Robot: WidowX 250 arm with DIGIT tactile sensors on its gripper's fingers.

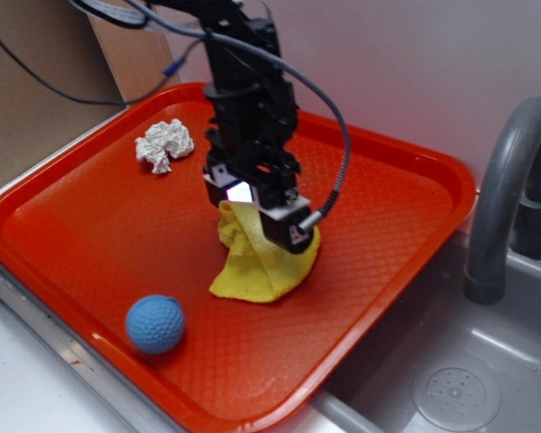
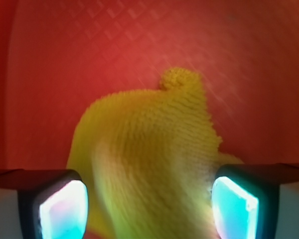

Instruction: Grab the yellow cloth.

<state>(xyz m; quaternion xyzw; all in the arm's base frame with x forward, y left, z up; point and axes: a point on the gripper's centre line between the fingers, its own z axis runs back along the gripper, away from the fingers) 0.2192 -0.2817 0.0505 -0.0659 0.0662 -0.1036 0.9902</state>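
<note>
The yellow cloth (image 1: 257, 266) lies mid-tray, drawn up into a peak under my gripper (image 1: 263, 213), with its lower folds resting on the orange tray (image 1: 81, 225). In the wrist view the cloth (image 2: 154, 149) rises as a thick ridge between the two glowing pads and fills the gap. It presses the right pad (image 2: 234, 206) and nearly meets the left one. My gripper (image 2: 149, 204) is shut on that bunched ridge.
A blue dimpled ball (image 1: 155, 323) sits near the tray's front edge. A crumpled white paper wad (image 1: 163, 143) lies at the back left. A grey sink (image 1: 451, 379) and faucet (image 1: 505, 189) are to the right, with cardboard behind on the left.
</note>
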